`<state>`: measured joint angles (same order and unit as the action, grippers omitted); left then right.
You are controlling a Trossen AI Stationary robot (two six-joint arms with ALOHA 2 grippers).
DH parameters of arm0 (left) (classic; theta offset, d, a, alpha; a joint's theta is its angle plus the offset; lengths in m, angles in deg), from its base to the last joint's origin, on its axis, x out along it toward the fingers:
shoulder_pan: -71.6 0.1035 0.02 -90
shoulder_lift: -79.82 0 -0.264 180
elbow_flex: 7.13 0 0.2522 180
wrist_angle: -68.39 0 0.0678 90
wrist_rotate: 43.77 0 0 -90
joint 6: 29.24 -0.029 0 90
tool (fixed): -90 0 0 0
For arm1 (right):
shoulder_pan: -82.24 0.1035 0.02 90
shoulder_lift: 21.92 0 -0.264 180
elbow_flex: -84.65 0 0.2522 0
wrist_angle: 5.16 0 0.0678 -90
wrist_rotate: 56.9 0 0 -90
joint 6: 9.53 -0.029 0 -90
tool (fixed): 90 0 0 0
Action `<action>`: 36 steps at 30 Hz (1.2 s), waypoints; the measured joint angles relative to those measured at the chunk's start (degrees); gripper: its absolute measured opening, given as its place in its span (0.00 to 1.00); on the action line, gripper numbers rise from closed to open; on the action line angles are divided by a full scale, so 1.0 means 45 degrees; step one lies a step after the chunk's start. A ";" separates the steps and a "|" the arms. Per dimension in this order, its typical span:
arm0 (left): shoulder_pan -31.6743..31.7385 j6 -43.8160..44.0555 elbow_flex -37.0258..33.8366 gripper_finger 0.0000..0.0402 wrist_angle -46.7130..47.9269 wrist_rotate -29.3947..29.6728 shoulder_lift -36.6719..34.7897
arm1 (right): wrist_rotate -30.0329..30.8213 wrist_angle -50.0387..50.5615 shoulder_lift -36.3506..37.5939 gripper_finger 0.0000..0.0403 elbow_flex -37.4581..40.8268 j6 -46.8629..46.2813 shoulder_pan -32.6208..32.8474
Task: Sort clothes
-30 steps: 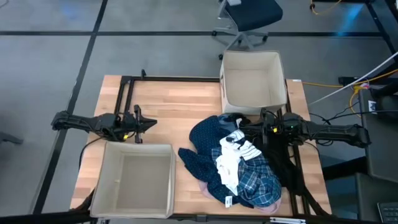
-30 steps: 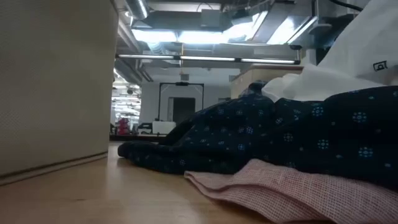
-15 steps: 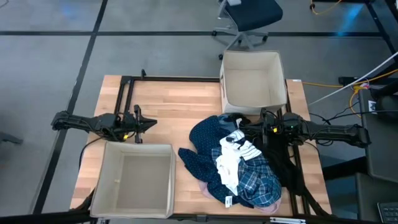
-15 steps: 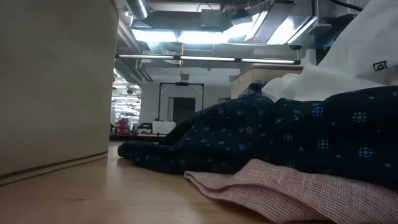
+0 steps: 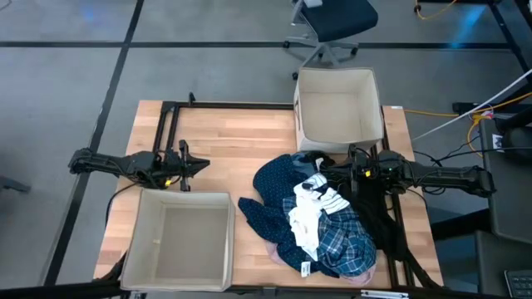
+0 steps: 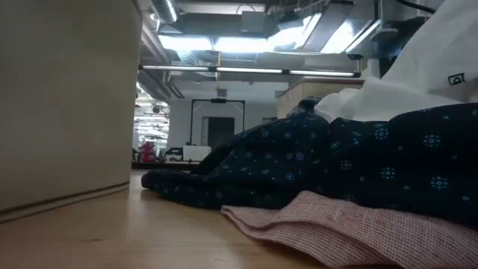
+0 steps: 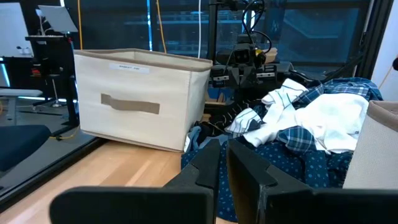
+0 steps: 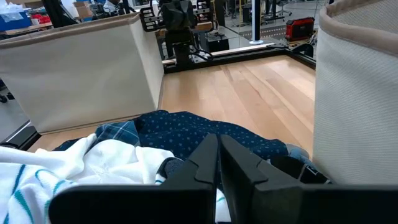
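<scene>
Tabletop clothes (image 5: 320, 220) beneath right fingers (image 5: 326, 174)

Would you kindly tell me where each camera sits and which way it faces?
High: overhead, straight down; both arms, clothes pile.
Low: tabletop level, across the navy dotted garment; no arm shows.
Left wrist: past shut left pincer toward far box.
Right wrist: past shut right pincer over the pile.
All four share the navy garment.

Wooden table (image 5: 241, 141): clothes (image 5: 320, 220), two boxes (image 5: 179, 249).

Clothes (image 5: 320, 220) between 2 boxes (image 5: 179, 249) on table (image 5: 233, 141), right of centre
</scene>
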<state>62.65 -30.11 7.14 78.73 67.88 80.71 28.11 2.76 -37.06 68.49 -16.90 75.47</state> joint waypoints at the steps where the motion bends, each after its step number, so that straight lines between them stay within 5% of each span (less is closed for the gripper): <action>1: 0.0000 0.0000 0.0000 0.05 0.0000 0.0000 0.0004 | 0.0000 0.0000 0.0000 0.05 0.0000 -0.0001 0.0000; 18: -0.0005 -0.1240 0.0000 0.05 -0.0010 0.0029 0.0001 | -0.0005 -0.0015 0.0005 0.05 0.0000 -0.0002 0.0001; 36: -0.0005 0.1549 0.0000 0.05 -0.0094 0.0044 0.0005 | 0.1201 -0.1377 -0.0005 0.05 -0.0356 -0.0954 0.0002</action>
<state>62.62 -23.14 7.14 78.30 68.08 80.73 33.51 -3.44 -37.08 66.89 -21.19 75.48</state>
